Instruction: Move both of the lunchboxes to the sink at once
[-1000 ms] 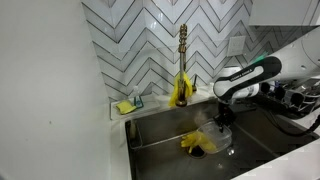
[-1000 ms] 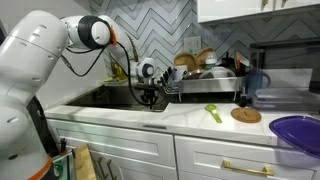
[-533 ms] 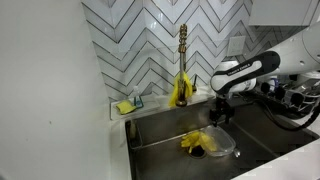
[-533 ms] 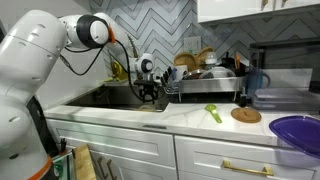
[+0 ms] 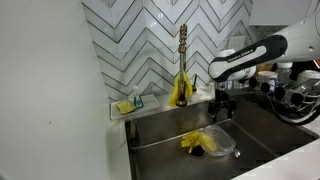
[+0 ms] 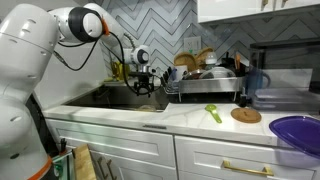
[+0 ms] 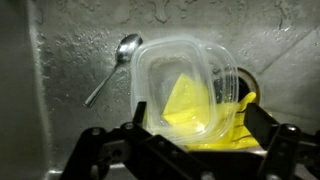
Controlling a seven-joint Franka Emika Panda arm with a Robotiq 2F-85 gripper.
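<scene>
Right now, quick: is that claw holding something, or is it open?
Claw: open, holding nothing. The lunchboxes lie below it in the sink.

Home kitchen, sink & dish-drying corner.

Stainless sink (image 5: 165,130) w/ tall gold faucet (image 5: 183,50) set in a white counter (image 6: 190,122); grey-white herringbone tile backsplash (image 5: 130,40) behind. Dish rack (image 6: 205,85) beside the sink, loaded w/ bowls & utensils. White cabinets (image 6: 130,150) below w/ gold drawer pull (image 6: 247,167), upper cabinet (image 6: 250,10) above. Small clear tray (image 5: 127,105) w/ yellow sponge on the ledge by the sink. Green utensil (image 6: 213,113), round wooden trivet (image 6: 245,115) & purple bowl (image 6: 297,132) on the counter. Wrist view: spoon (image 7: 112,68) & clear plastic lunchboxes (image 7: 185,60) lie in the wet basin.
</scene>
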